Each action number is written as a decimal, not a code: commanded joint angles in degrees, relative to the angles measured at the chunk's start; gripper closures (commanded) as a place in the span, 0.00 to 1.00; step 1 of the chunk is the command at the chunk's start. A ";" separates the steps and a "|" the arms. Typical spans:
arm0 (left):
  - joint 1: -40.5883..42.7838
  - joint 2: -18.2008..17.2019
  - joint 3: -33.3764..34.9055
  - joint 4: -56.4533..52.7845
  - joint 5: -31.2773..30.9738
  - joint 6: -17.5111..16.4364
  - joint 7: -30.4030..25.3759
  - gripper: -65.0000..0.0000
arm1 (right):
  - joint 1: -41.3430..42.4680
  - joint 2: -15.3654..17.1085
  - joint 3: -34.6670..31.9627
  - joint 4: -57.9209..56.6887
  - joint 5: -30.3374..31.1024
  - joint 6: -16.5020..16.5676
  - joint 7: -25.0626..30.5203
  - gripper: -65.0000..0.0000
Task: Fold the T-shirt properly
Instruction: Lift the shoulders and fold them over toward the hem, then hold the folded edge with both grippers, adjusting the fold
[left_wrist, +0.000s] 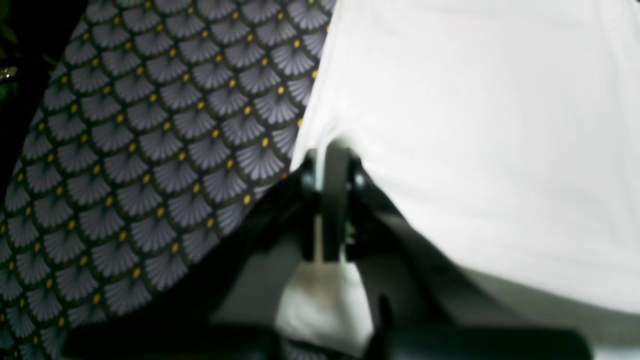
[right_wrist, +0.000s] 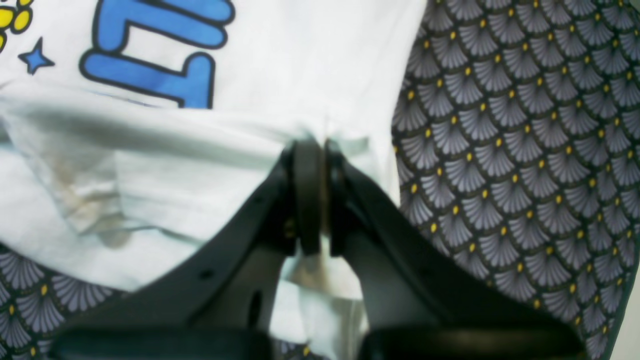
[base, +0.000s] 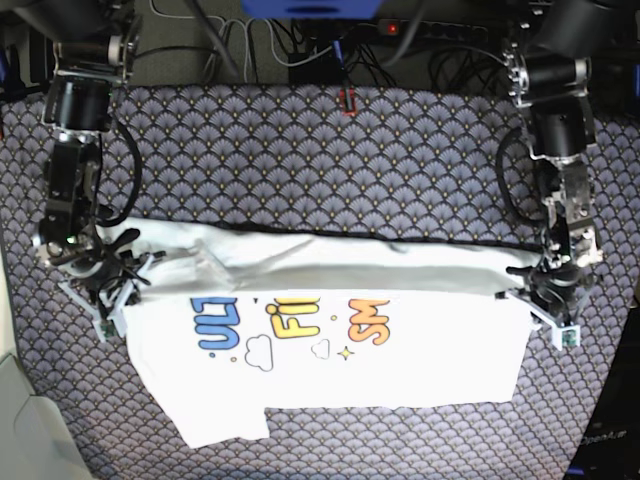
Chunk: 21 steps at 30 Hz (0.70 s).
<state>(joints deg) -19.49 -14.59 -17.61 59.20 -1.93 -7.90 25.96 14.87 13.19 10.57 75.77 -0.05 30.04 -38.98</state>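
1. Left wrist view. The left gripper (left_wrist: 330, 165) is clenched on a pinch of white cloth; a strip of fabric shows squeezed between the two dark fingers. This is the T-shirt (left_wrist: 475, 125), seen here only as plain white, no print. It spreads away to the right of the jaws. The patterned cover of the bench (left_wrist: 150, 150), grey fans with yellow dots, fills the left. My read: the grip sits on an edge so the cloth can be carried over in a fold.

2. Right wrist view. The right gripper (right_wrist: 312, 165) is likewise clamped shut on the T-shirt (right_wrist: 300, 60), with a doubled lip of cloth bunched at the fingertips. Beyond it, blue outlined letters and a small blue star show on the printed face. A rumpled, faintly yellowish patch lies at left. The bench (right_wrist: 525, 125) shows at right.

3. Base view. The T-shirt (base: 400, 370) lies flat in the middle of the bench (base: 320, 160), print up and reading sideways from here: blue, yellow and orange letters with clouds. Its far edge is turned over in a long white band running across. The right gripper (base: 105, 285) holds one end of that band, the left gripper (base: 545, 290) the other, well apart. Holding both ends likely keeps the fold line taut and straight. A sleeve juts out at the near left corner. The fold looks barely begun.
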 joint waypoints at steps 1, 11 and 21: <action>-2.01 -0.93 -0.20 0.98 0.04 0.47 -1.38 0.99 | 2.14 0.74 0.11 0.94 0.10 -0.28 1.31 1.00; -2.10 -1.72 -0.20 0.89 0.04 0.47 -1.38 0.97 | 2.66 0.74 0.03 -1.35 0.01 -0.37 0.52 1.00; -0.60 -1.89 -0.28 1.59 -0.31 0.03 -1.30 0.39 | 2.23 0.83 0.11 0.23 0.01 -0.11 -3.00 0.55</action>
<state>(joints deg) -18.63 -15.53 -17.67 59.68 -2.13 -7.97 25.89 15.84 13.32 10.44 74.56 -0.27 30.04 -43.00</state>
